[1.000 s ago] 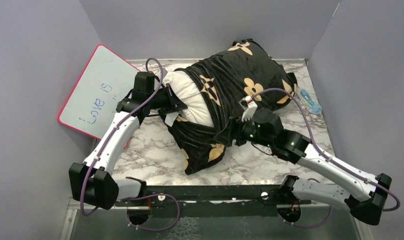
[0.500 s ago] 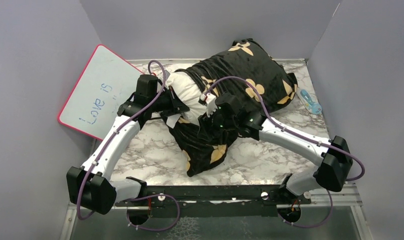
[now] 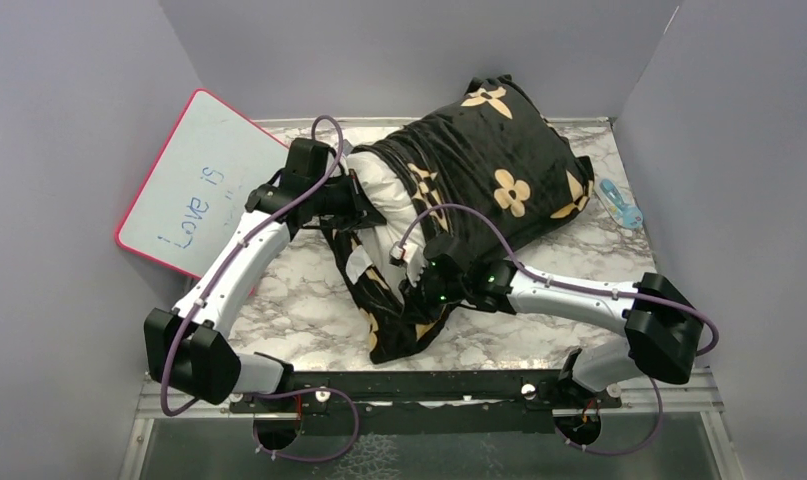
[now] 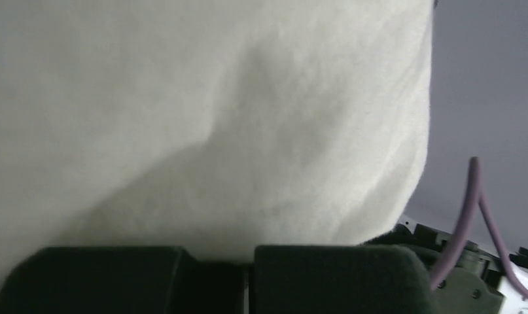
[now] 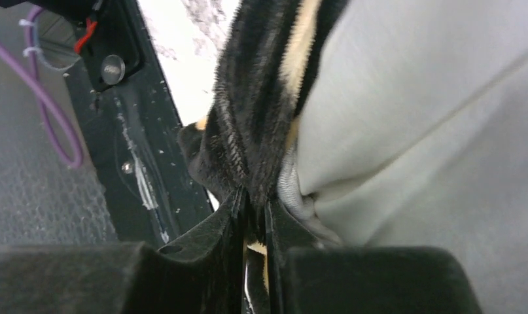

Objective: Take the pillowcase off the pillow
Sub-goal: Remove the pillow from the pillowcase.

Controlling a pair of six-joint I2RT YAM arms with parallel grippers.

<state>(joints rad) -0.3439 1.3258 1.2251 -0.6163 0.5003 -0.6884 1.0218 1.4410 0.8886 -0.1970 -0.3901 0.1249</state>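
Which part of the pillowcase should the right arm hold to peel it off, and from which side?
The bunched open hem of the pillowcase, at the end where the white pillow pokes out. Come from the near side, jaws across the folded edge: it stands free there, and the right gripper already pinches it.

The black pillowcase [image 3: 499,165] with tan flowers covers most of the off-white pillow [image 3: 387,192], whose left end sticks out; both lie diagonally on the tabletop [image 3: 299,310].
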